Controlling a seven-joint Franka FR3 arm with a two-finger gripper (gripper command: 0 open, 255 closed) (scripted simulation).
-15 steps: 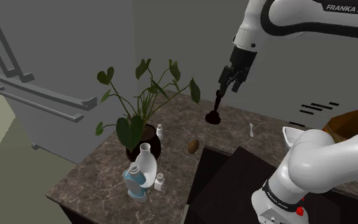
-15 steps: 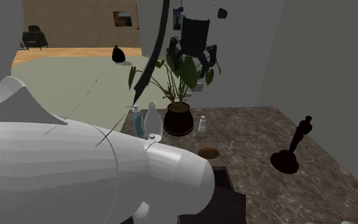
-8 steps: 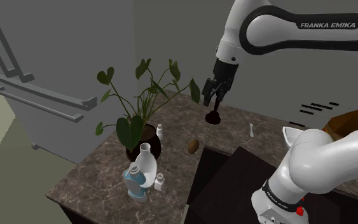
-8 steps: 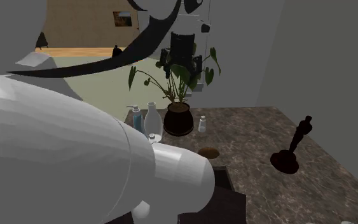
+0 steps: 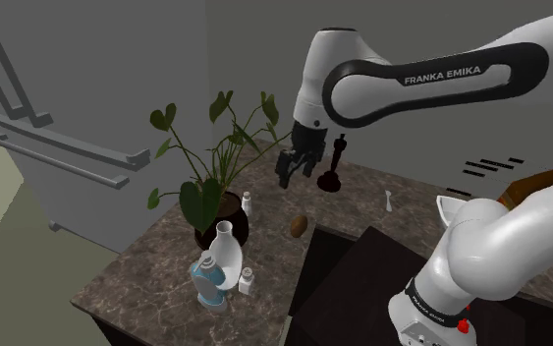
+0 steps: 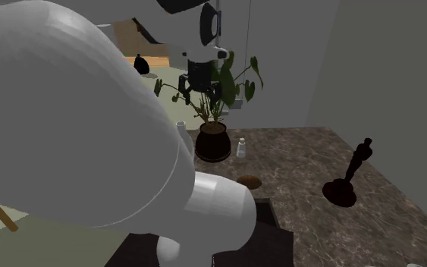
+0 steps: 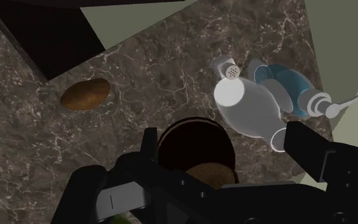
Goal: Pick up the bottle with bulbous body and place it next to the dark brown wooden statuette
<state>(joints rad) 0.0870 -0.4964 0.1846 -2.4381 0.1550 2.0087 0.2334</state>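
Observation:
The bulbous white bottle [image 5: 226, 250] stands near the counter's front corner, beside a blue pump bottle [image 5: 206, 281] and a small shaker [image 5: 248, 282]. The dark brown statuette [image 5: 332, 167] stands upright farther back on the counter. It is also at the second exterior view's right [image 6: 347, 180]. My gripper [image 5: 293, 172] hangs open and empty above the counter, just left of the statuette and well above the bottle. In the wrist view the open gripper [image 7: 228, 151] looks down on the plant pot [image 7: 193, 143], with the white bottle [image 7: 247, 108] beyond it.
A leafy plant in a dark pot [image 5: 227, 211] stands between gripper and bottle. A potato [image 5: 299, 225] and a small white bottle [image 5: 247, 203] lie near it. A dark sunken area [image 5: 362, 280] cuts into the marbled counter [image 5: 146, 270]. My white arm [image 6: 90, 136] blocks the second exterior view's left.
The arm has swung toward the shoulder view's left, away from the statuette and toward the plant. The gripper stayed open. No object has moved.

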